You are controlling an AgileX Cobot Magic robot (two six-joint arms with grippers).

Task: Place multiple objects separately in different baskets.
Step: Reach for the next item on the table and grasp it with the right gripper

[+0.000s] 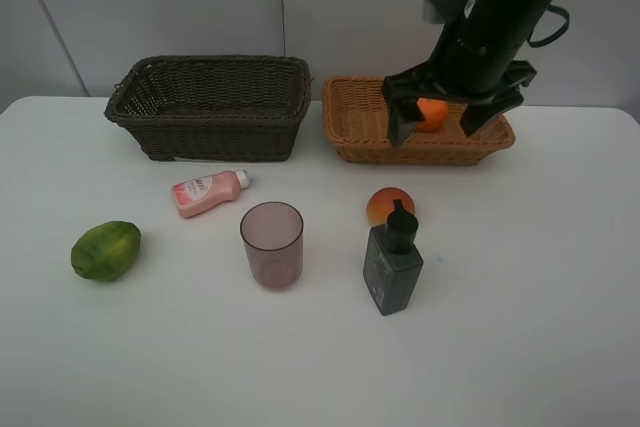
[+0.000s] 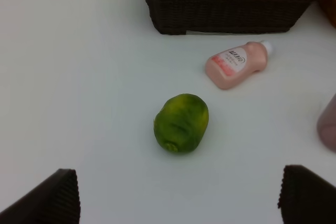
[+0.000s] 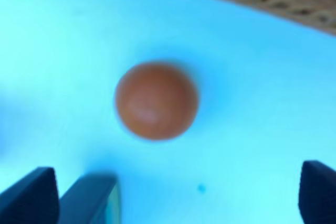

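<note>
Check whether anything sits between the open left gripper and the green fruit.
Nothing visible does. The green fruit lies on bare table ahead of the left gripper, whose jaws stand wide open. The pink bottle lies farther off, nearer the dark basket, apart from the fruit.

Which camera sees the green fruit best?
The left wrist view: the green fruit sits near the middle, big and sharp, with nothing covering it. The exterior high view shows it whole too, but small and far off. The right wrist view does not show it.
</note>
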